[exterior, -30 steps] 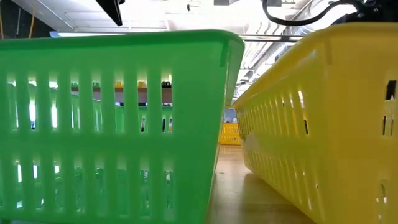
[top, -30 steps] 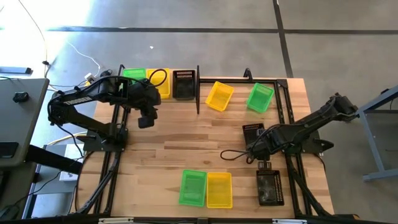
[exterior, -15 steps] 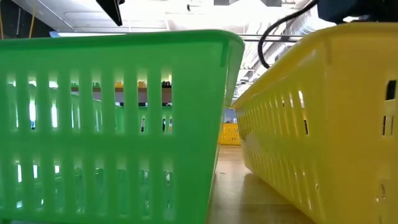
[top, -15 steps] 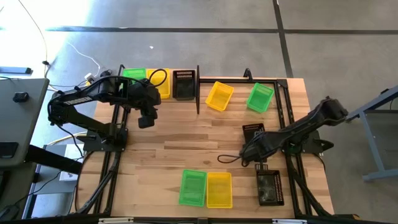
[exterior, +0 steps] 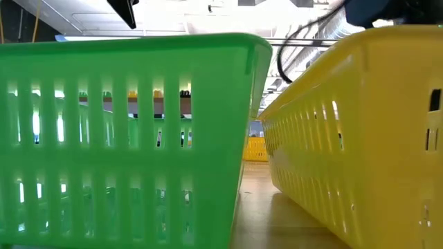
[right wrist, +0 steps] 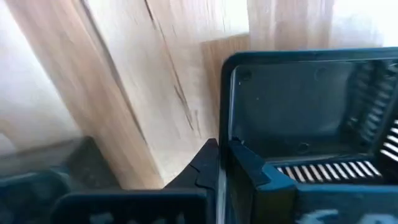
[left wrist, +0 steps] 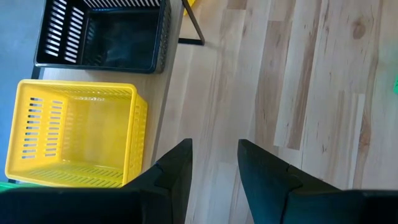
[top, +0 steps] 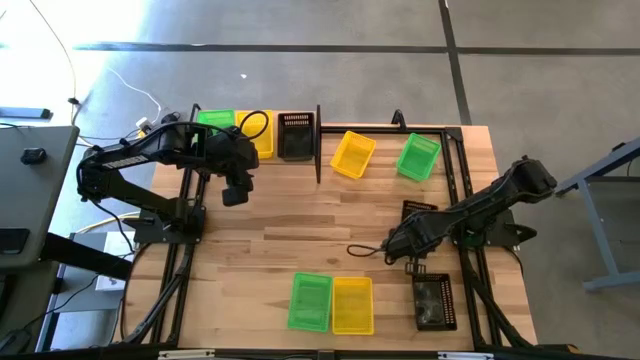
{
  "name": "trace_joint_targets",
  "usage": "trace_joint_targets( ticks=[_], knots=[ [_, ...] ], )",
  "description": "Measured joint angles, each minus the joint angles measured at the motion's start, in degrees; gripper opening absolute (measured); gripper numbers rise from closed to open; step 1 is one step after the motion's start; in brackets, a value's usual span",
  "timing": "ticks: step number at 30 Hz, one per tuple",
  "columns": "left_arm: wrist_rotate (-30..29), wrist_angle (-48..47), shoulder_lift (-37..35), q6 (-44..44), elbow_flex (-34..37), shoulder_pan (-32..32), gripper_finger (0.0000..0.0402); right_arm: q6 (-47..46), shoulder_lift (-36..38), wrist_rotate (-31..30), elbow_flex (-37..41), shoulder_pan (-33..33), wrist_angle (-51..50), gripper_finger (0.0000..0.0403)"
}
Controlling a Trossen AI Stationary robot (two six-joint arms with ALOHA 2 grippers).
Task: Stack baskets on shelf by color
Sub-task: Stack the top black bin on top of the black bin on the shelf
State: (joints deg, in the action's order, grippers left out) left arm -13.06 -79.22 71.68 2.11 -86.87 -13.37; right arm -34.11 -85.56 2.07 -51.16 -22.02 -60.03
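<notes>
A green (top: 215,119), a yellow (top: 258,133) and a black basket (top: 295,135) stand side by side on the shelf (top: 318,150) at the far left. My left gripper (left wrist: 214,168) hovers open over bare table beside them. A yellow basket (top: 352,153) and a green one (top: 417,157) lie on the table at the far middle. A green (top: 310,302), a yellow (top: 352,305) and a black basket (top: 435,300) stand near the front edge. My right gripper (top: 398,245) is shut on another black basket (top: 420,209) right of the middle. My right gripper pinches the rim of one wall (right wrist: 226,124) of the black basket, one finger (right wrist: 202,165) outside the wall and the other (right wrist: 252,171) inside. The fingers point almost straight down. I cannot tell whether the basket's bottom rests on the table.
A bare black metal frame (top: 455,170) runs along the table's right side, under my right arm. In the low view the near green basket (exterior: 124,138) and the near yellow basket (exterior: 360,138) fill the picture. Bare wood lies in the table's middle.
My right gripper has moved a little lower, over the black basket. The basket's far end now shows slightly farther toward the right edge than before.
</notes>
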Motion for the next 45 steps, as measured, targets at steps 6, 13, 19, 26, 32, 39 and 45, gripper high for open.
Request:
trace_joint_targets(
  ticks=[6,13,19,26,32,39,45],
  knots=[
    [0.0,0.0,0.0,0.0,0.0,0.0,0.0117,-5.3,0.0,-1.4,-6.8,0.0,-0.5,0.0002],
    [0.0,-0.4,0.0,-0.3,0.0,0.0,0.0117,-12.4,0.0,-5.4,-15.4,1.0,-2.1,0.0001],
    [0.0,-0.4,0.0,-1.5,0.0,0.0,0.0117,-12.6,0.0,-9.1,-22.0,3.3,-2.7,0.0001],
    [0.0,-0.4,0.0,-4.0,0.0,0.0,0.0117,-12.4,0.0,-14.2,-29.1,6.7,-3.6,0.0000],
    [-0.9,-0.5,0.0,-4.0,0.0,0.0,0.0117,-11.7,0.0,-18.8,-33.5,9.7,-4.0,0.0000],
    [-1.0,-0.5,0.0,-3.9,0.0,0.0,0.0117,-9.1,0.0,-23.2,-38.0,13.1,-4.0,0.0000],
    [-1.2,-0.5,0.0,-3.4,0.0,0.0,0.0117,-4.3,0.0,-25.8,-41.2,16.2,-4.0,0.0000]
  ],
)
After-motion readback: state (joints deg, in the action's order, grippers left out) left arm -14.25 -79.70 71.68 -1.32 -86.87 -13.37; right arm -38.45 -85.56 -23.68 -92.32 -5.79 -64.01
